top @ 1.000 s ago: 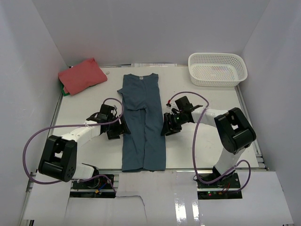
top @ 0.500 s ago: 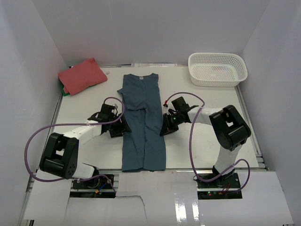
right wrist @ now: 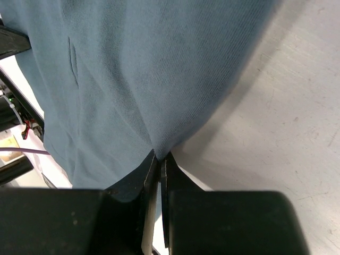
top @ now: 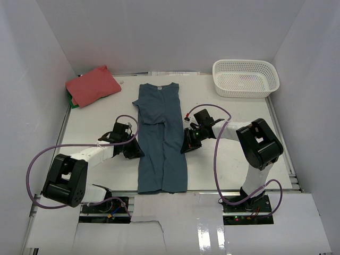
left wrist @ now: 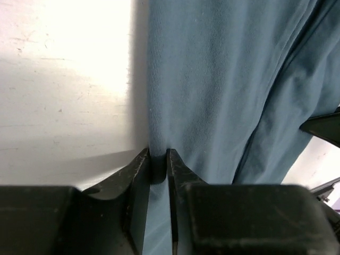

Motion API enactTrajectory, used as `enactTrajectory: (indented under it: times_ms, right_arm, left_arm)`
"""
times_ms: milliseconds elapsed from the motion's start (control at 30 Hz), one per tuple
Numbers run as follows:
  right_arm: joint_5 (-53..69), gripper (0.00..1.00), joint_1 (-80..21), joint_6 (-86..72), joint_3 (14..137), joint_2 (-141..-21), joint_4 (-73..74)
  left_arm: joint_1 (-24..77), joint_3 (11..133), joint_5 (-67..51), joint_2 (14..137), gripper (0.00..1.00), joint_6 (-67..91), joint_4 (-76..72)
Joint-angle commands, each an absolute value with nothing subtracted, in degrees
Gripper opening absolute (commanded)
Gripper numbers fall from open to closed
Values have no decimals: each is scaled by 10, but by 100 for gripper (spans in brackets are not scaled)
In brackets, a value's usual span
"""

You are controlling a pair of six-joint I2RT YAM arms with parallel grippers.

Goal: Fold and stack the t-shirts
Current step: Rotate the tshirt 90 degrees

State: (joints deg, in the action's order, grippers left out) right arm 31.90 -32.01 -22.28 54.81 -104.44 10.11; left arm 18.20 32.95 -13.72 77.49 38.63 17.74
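Teal tee (top: 161, 138) lies as a long folded strip down mid-table (top: 234, 159), neck toward the far edge. Left gripper (left wrist: 158, 159) pinches its left edge. Right gripper (right wrist: 159, 159) is clenched on its right edge. Red tee (top: 93, 85) sits folded at the far-left corner, basket (top: 245, 78) at the far-right.

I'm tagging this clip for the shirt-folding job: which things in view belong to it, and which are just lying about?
In the job: teal-blue t-shirt, pinched at its side edges by the left gripper and right gripper; coral-red t-shirt, folded.
Lying about: white lattice basket.
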Motion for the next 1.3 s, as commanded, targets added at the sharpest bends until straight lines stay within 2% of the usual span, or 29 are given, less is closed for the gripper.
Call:
enactTrajectory:
  times_ms: [0, 133, 167, 233, 267, 1133, 1267]
  right_arm:
    - [305, 8, -324, -212, 547, -1059, 103]
    - [305, 8, -323, -212, 548, -1058, 103]
    - [305, 8, -324, -212, 548, -1058, 103]
    - [304, 8, -323, -212, 548, -1058, 104]
    - [304, 8, -323, -211, 548, -1057, 105]
    - [303, 8, -297, -176, 533, -1063, 130]
    - [305, 8, -295, -177, 543, -1072, 130]
  left_arm:
    - [185, 310, -129, 770, 29, 386, 212]
    - [186, 310, -128, 784, 29, 385, 209]
    - [187, 310, -127, 787, 19, 385, 209]
    - [186, 313, -122, 796, 9, 383, 214]
    - [186, 316, -112, 798, 0, 384, 221]
    - [186, 323, -54, 818, 0, 406, 248]
    - [186, 345, -70, 864, 0, 401, 232]
